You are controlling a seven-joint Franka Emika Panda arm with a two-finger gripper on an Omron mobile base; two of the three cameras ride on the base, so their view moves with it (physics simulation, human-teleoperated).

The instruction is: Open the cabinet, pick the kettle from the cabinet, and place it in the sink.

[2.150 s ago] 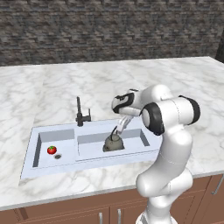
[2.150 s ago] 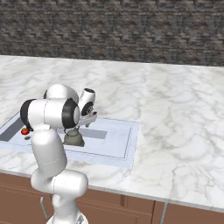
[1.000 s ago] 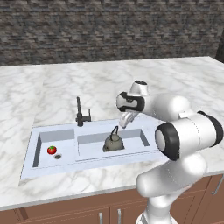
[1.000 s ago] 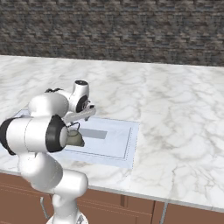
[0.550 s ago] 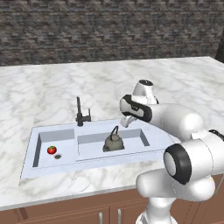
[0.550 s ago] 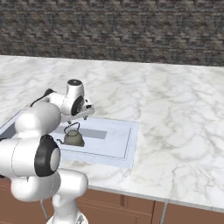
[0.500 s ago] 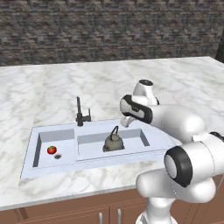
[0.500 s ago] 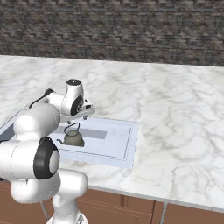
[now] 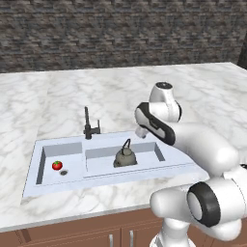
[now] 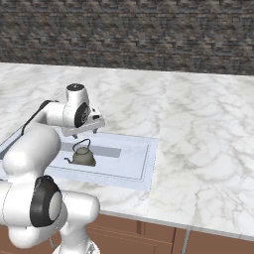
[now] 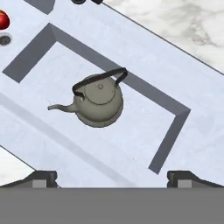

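Hand view: kettle (image 11: 99,101) upright mid wider basin of sink (image 11: 183,131); gripper (image 11: 112,177) fingers spread, empty, placement judged complete

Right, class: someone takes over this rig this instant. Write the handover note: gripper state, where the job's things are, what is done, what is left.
Gripper: open and empty, fingertips spread wide, hanging above the sink, clear of the kettle.
Kettle: upright on the floor of the wider basin, loop handle up, touching nothing else.
Sink: a red tomato lies in the small basin beside the drain; the black faucet stands behind.
Cabinet: out of frame, so whether the door is open cannot be told.
Done: kettle placed in the sink and released.
Left: probably nothing beyond pulling the arm clear.
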